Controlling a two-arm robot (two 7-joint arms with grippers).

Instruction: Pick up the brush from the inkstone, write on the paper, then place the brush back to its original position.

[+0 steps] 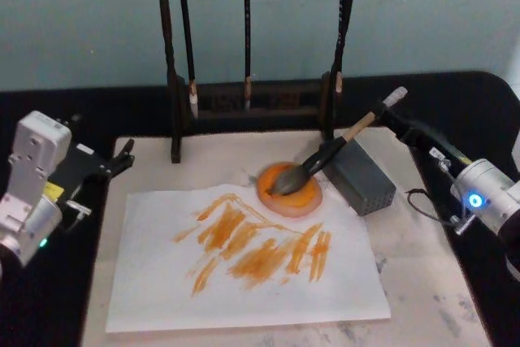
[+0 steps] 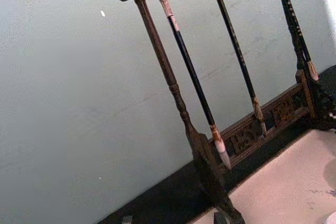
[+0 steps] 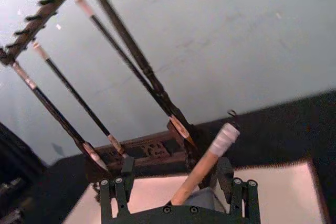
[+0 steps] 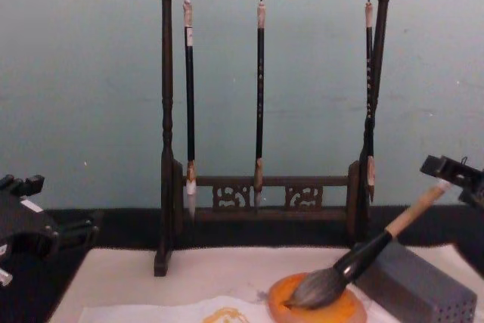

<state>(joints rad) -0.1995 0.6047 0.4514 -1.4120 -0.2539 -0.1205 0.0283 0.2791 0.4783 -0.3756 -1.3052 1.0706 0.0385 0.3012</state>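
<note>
The brush (image 1: 325, 154) lies slanted, its grey-brown tuft resting in the orange inkstone (image 1: 309, 201) and its pale handle rising to the back right over a grey block. My right gripper (image 1: 388, 119) is open at the handle's upper end. In the right wrist view its fingers (image 3: 224, 167) stand on either side of the brush handle (image 3: 202, 169) with gaps showing. From the chest, the brush (image 4: 363, 251) leans up toward the right gripper (image 4: 454, 170). The paper (image 1: 162, 282), marked with orange strokes, lies in front of the inkstone. My left gripper (image 1: 123, 157) is parked at the table's left.
A dark wooden rack (image 1: 244, 107) with thin brushes hanging from it stands behind the inkstone. A grey rectangular block (image 1: 361, 176) with small holes sits right of the dish. The beige felt mat (image 1: 431, 282) covers the table under the paper.
</note>
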